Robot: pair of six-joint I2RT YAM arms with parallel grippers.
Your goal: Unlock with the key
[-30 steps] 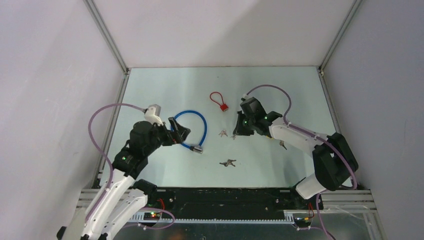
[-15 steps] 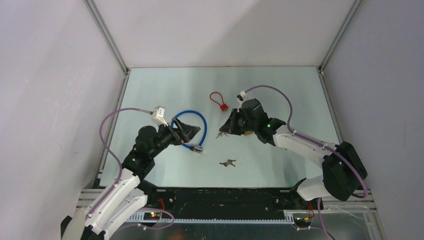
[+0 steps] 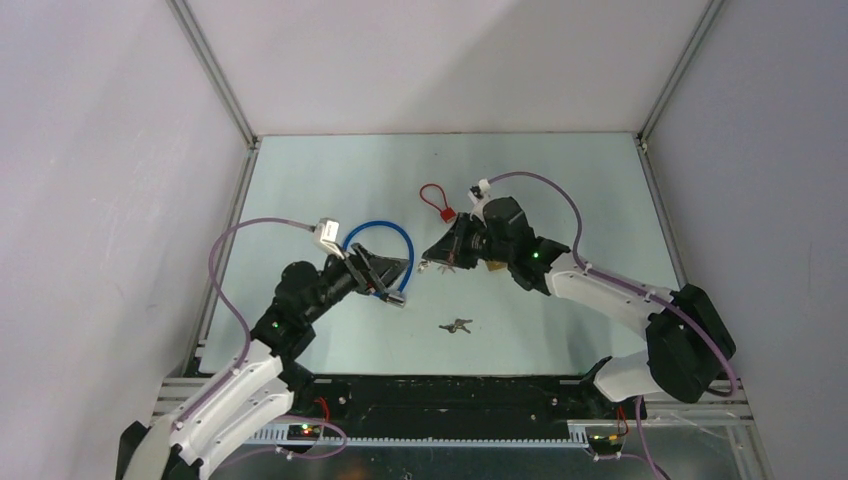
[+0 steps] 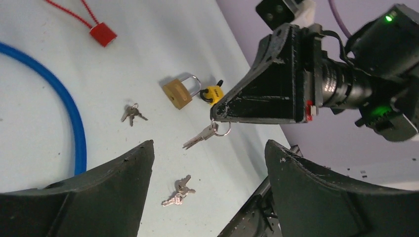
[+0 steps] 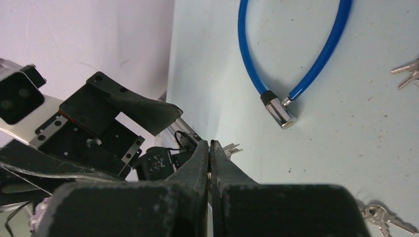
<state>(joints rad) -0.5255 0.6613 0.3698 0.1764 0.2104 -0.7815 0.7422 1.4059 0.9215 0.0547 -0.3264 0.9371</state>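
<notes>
Your right gripper (image 4: 215, 115) has its jaws clamped together on the keys (image 4: 201, 136), which hang from its tip near the padlock (image 4: 179, 93). Your left gripper (image 3: 393, 272) faces it with jaws apart and empty, by the blue cable lock (image 3: 398, 236) on the tabletop (image 3: 560, 180).

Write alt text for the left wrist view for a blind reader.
The right arm's black gripper, shut, dangles small silver keys on a ring over the pale table. Nearby lie a brass padlock, a blue cable lock and two more key bunches; the open left gripper frames the bottom.
</notes>
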